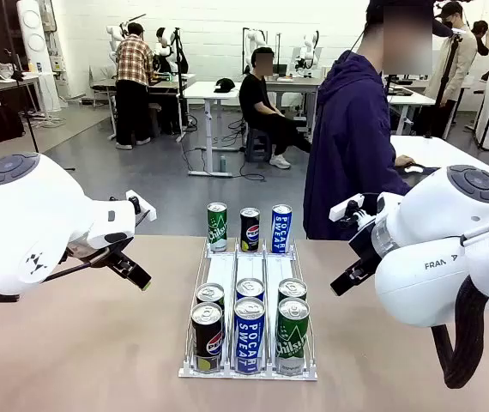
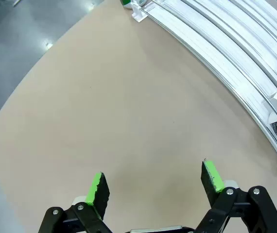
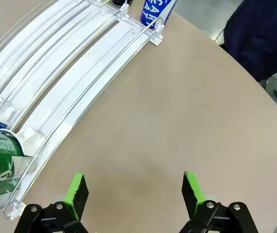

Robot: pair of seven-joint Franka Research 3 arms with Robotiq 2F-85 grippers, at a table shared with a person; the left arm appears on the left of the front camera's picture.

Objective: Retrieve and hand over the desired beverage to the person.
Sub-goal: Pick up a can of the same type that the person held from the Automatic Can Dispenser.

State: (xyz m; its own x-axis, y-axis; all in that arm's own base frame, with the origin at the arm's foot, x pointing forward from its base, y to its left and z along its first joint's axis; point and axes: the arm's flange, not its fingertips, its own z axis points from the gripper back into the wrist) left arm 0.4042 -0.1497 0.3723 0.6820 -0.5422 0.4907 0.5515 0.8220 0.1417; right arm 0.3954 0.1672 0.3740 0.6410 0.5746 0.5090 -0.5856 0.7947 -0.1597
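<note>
Left hand (image 2: 153, 175) spread, empty | right hand (image 3: 133, 182) spread, empty | cans (image 1: 250, 335) in rack (image 1: 236, 268) between them

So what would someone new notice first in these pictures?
The white three-lane rack of drink cans at mid-table stands out first, between the bulky white left arm and right arm. Behind it, to the right, stands the person in a dark purple hooded jacket. The left hand and right hand are both open over bare tan tabletop.
</note>
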